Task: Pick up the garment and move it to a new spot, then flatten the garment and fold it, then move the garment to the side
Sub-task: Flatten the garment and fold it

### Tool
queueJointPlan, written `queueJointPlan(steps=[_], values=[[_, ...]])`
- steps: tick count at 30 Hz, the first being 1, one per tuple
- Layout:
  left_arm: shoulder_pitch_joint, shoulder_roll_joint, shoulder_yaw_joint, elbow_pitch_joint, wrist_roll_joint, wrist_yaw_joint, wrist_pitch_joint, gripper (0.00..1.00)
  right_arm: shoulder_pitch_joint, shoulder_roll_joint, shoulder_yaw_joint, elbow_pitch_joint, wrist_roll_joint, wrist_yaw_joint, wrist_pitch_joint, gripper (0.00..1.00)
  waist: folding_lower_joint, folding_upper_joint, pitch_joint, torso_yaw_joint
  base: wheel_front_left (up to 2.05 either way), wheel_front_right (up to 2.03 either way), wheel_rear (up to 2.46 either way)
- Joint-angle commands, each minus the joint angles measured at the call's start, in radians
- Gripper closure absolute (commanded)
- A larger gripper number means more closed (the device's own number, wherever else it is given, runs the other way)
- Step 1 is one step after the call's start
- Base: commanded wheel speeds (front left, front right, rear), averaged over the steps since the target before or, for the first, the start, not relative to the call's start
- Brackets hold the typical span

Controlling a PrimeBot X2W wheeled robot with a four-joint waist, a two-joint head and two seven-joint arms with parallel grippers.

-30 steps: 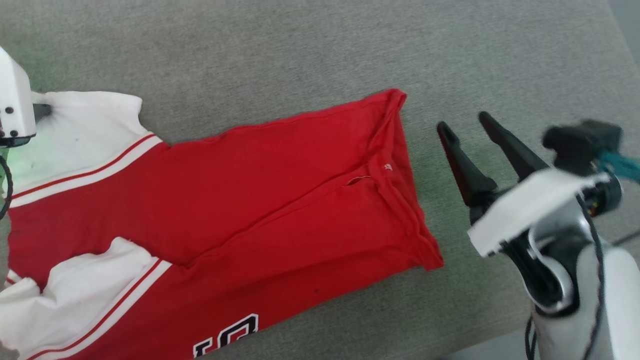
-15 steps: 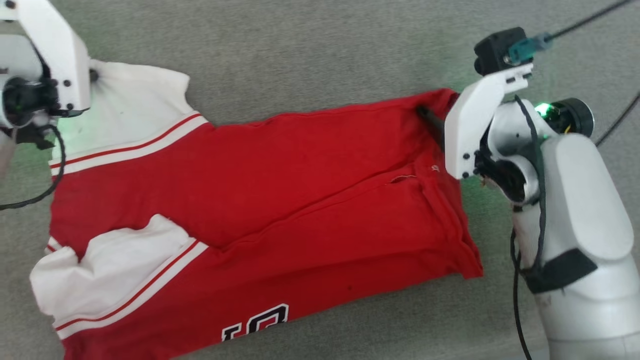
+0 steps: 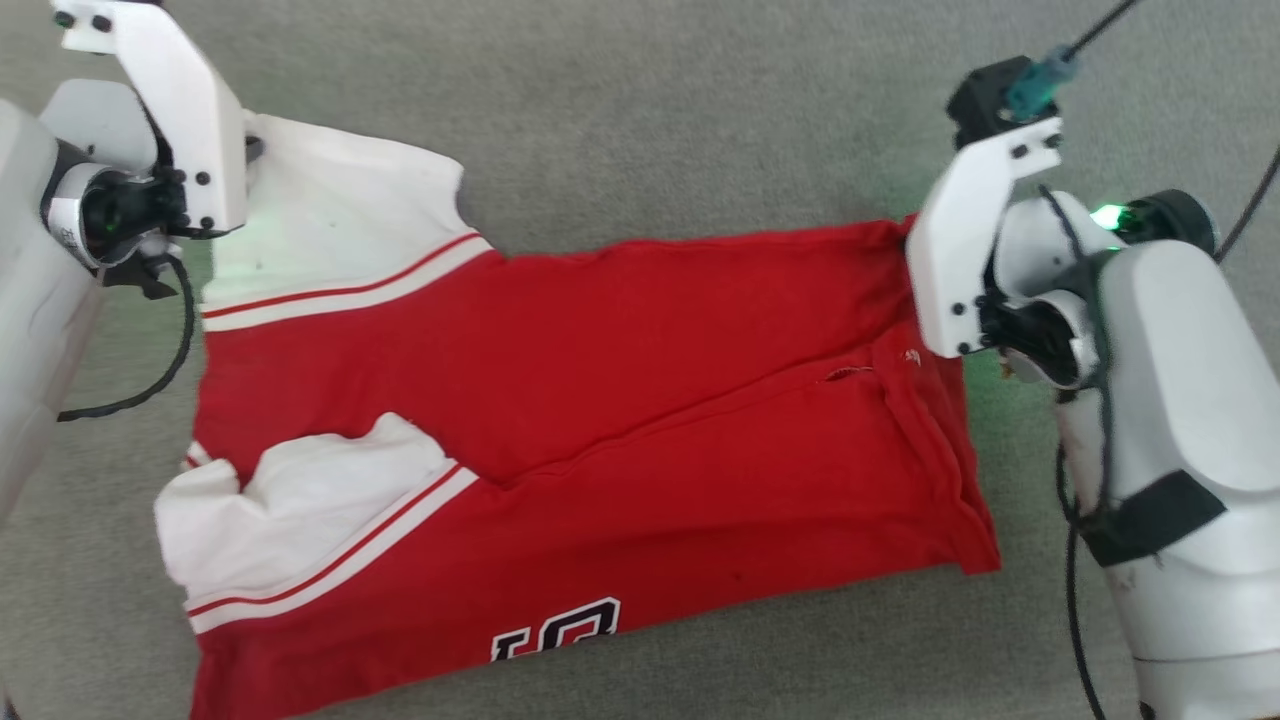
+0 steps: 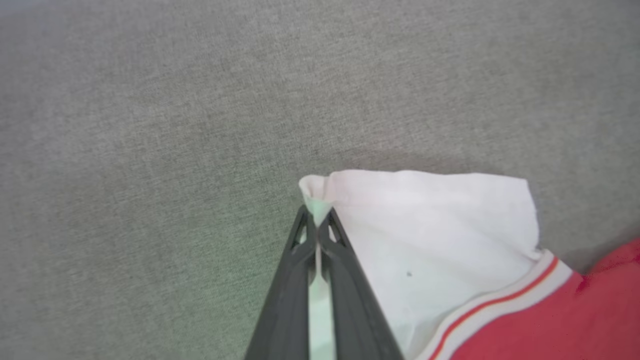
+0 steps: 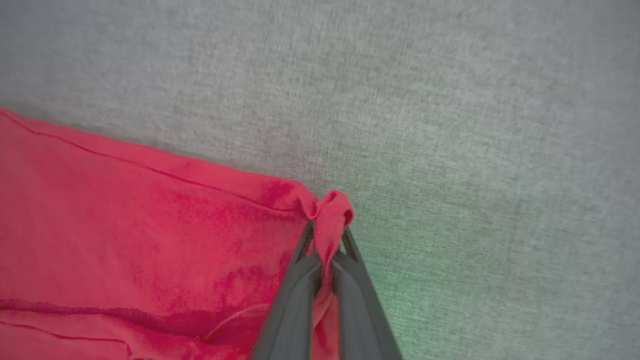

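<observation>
Left gripper pinches the white sleeve corner of the garment, spread flat before the robot; right gripper is clamped on its red hem corner. Raising both corners evenly, cloth taut between them, should avoid bunching. Underneath lies a grey woven surface, tinted green near each gripper.

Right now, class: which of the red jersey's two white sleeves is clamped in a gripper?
The far white sleeve, its corner pinched by the left gripper; the near white sleeve lies loose, folded onto the red jersey shirt.
</observation>
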Motion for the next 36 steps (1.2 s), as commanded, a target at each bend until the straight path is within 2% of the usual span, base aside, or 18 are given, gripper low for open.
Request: queueJointPlan(steps=[1, 8, 12, 17, 18, 23, 28, 32, 36], values=[[-0.015, -0.003, 0.002, 0.002, -0.008, -0.011, -0.005, 1.0, 0.02, -0.012, -0.001, -0.022, 0.014, -0.001, -0.014, 1.0, 0.0, 0.0, -0.034, 0.025, 0.0, 0.0, 0.0], [0.02, 0.011, -0.008, -0.059, -0.036, -0.04, 0.035, 1.0, 0.113, -0.088, -0.006, -0.148, 0.066, -0.001, -0.03, 1.0, 0.0, 0.0, -0.116, 0.075, 0.0, 0.0, 0.0], [0.057, 0.038, -0.015, -0.149, -0.044, 0.0, 0.086, 1.0, 0.191, -0.133, -0.022, -0.257, 0.093, -0.001, -0.009, 1.0, 0.0, 0.0, -0.157, 0.108, 0.0, 0.0, 0.0], [0.146, 0.114, -0.03, -0.361, -0.057, 0.116, 0.162, 1.0, 0.308, -0.18, -0.045, -0.418, 0.133, -0.001, 0.034, 1.0, 0.0, 0.0, -0.191, 0.138, 0.0, 0.0, 0.0], [0.146, 0.114, -0.03, -0.361, -0.057, 0.116, 0.162, 1.0, 0.308, -0.18, -0.045, -0.418, 0.133, -0.001, 0.034, 1.0, 0.0, 0.0, -0.191, 0.138, 0.0, 0.0, 0.0], [0.288, 0.236, -0.049, -0.684, -0.077, 0.277, 0.232, 1.0, 0.425, -0.2, -0.064, -0.549, 0.162, -0.001, 0.085, 1.0, 0.0, 0.0, -0.209, 0.151, 0.0, 0.0, 0.0], [0.442, 0.345, -0.08, -0.959, -0.098, 0.434, 0.268, 1.0, 0.536, -0.191, -0.105, -0.616, 0.171, -0.001, 0.138, 1.0, 0.0, 0.0, -0.217, 0.158, 0.0, 0.0, 0.0], [0.544, 0.37, -0.108, -1.054, -0.116, 0.493, 0.256, 1.0, 0.6, -0.171, -0.125, -0.605, 0.172, -0.001, 0.147, 1.0, 0.0, 0.0, -0.218, 0.158, 0.0, 0.0, 0.0], [0.609, 0.327, -0.117, -1.003, -0.141, 0.488, 0.205, 1.0, 0.617, -0.149, -0.109, -0.536, 0.175, -0.001, 0.117, 1.0, 0.0, 0.0, -0.224, 0.159, 0.0, 0.0, 0.0]])
